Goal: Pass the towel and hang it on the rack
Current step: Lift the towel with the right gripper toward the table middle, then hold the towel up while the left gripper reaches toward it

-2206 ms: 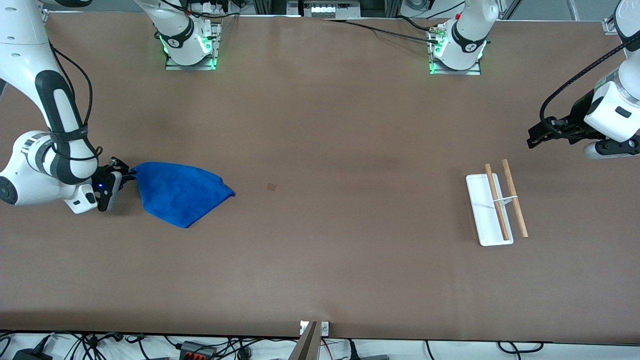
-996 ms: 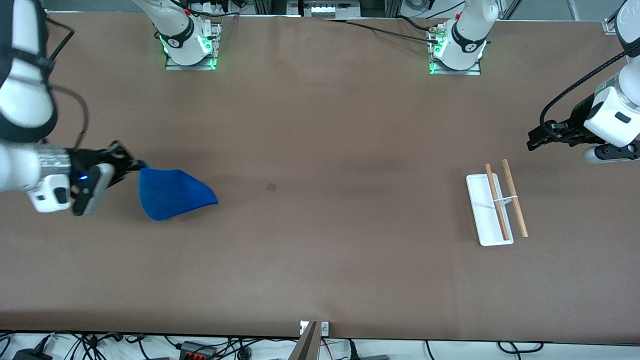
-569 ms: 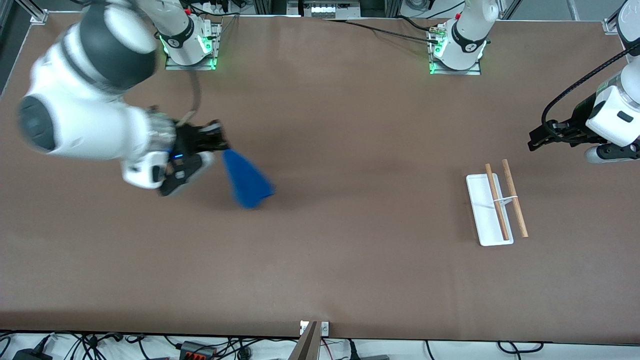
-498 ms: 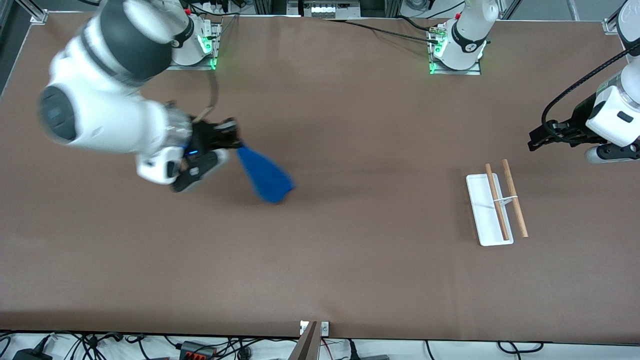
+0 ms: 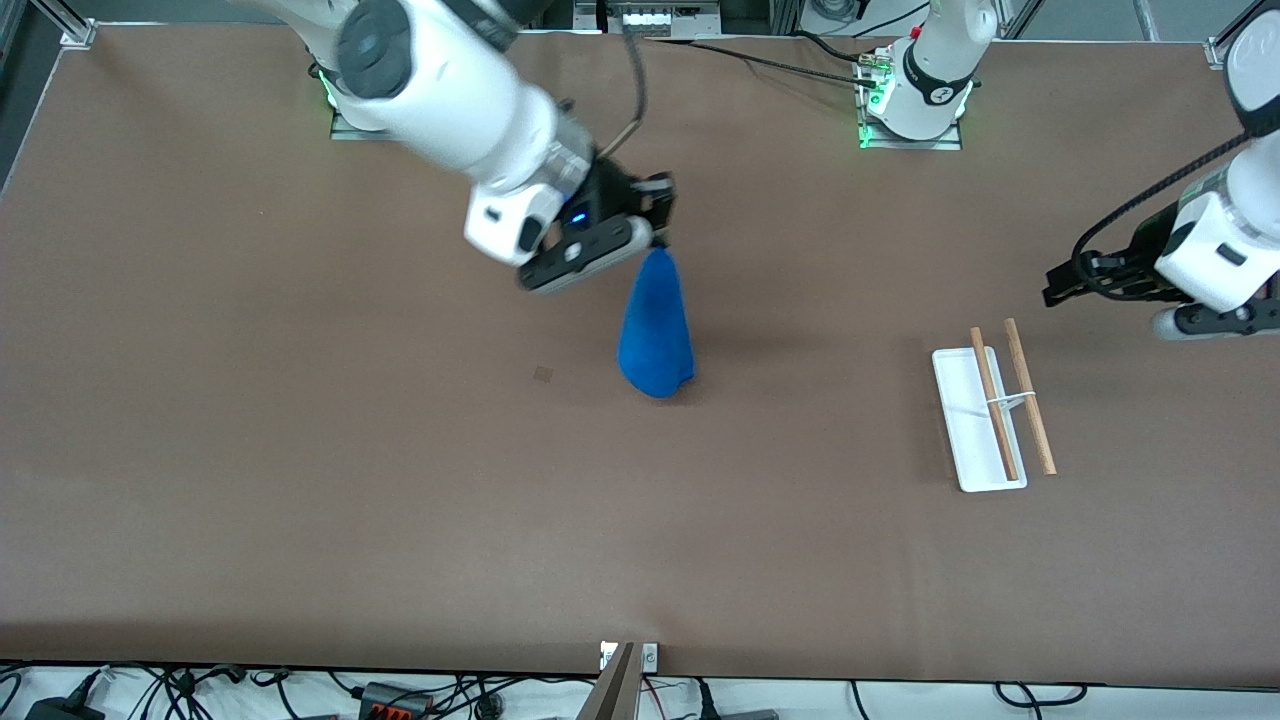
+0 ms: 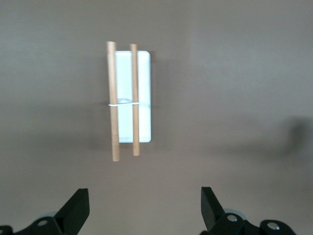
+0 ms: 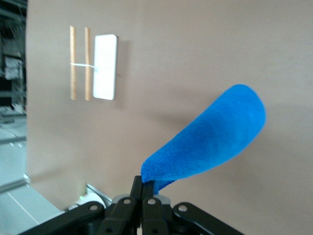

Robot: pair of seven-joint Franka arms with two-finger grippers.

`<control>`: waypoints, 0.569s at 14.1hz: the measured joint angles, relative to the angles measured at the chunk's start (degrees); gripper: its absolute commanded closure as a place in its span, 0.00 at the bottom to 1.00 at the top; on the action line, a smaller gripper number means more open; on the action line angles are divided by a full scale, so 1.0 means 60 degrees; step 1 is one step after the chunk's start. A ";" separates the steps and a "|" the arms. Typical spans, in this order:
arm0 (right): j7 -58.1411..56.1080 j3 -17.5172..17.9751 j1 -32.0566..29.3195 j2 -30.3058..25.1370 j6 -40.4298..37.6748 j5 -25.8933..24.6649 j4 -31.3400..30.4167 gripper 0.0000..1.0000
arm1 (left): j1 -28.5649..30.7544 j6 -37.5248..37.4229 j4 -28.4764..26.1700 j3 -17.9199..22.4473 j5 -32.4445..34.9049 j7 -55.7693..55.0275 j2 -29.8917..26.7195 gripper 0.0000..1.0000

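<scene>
My right gripper [image 5: 655, 240] is shut on one corner of the bright blue towel [image 5: 655, 330] and holds it up over the middle of the table; the towel hangs down in a narrow cone. It also shows in the right wrist view [image 7: 210, 139], pinched between the fingers. The rack [image 5: 990, 410], a white tray base with two wooden rods, stands toward the left arm's end of the table and shows in the left wrist view [image 6: 128, 103] and the right wrist view [image 7: 93, 66]. My left gripper [image 5: 1060, 285] is open and empty, up in the air beside the rack.
The brown table [image 5: 400, 500] carries a small dark mark [image 5: 543, 374] near its middle. The arm bases [image 5: 910, 100] stand along the table's edge farthest from the front camera. Cables lie past the near edge.
My right gripper has lifted the towel off the table and swung it from the right arm's end to over the middle. The left arm has barely moved.
</scene>
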 measured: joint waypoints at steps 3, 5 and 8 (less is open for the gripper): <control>0.0875 0.0001 0.0625 0.0202 0.0937 0.0000 0.0002 1.00 | 0.0025 -0.0012 0.0003 0.0006 -0.0778 0.2147 0.0477 0.00; 0.1170 0.0001 0.0867 0.0281 0.1194 0.0000 0.0003 1.00 | 0.0080 0.0009 0.0004 0.0013 -0.1235 0.4079 0.0881 0.00; 0.1357 -0.0004 0.1106 0.0334 0.1269 -0.0009 0.0005 1.00 | 0.0075 0.0491 -0.0015 -0.0083 -0.1502 0.6139 0.1326 0.00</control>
